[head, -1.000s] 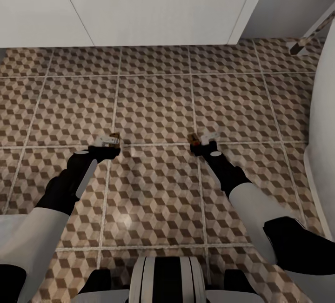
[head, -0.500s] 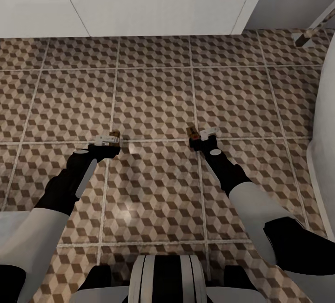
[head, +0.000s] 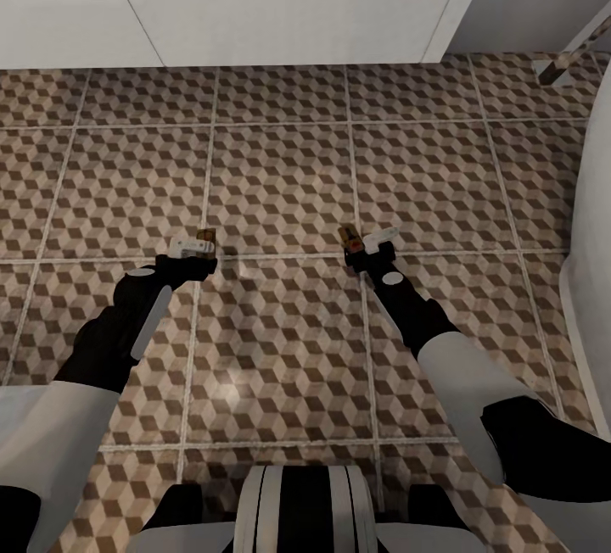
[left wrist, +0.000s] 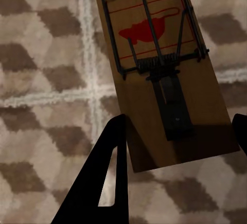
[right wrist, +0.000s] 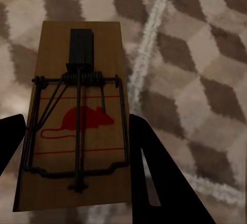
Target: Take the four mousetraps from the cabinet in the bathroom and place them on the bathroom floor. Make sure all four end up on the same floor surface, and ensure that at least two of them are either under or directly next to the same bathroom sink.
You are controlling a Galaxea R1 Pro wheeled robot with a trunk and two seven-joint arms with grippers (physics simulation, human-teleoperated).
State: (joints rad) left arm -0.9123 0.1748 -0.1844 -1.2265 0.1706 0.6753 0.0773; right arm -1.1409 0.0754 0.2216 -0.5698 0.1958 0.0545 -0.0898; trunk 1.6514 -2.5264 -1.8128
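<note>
2 mousetraps are held over the bathroom floor (head: 280, 188), 1 in each arm. The left gripper (head: 192, 249) has its jaws closed on the left mousetrap (left wrist: 164, 74), gripping the plain end of the board, with the red mouse mark pointing away. The right gripper (head: 367, 246) has its jaws closed on the right mousetrap (right wrist: 77, 131), at the end with the red mark. A white cabinet front (head: 280, 2) stands beyond the tiles.
</note>
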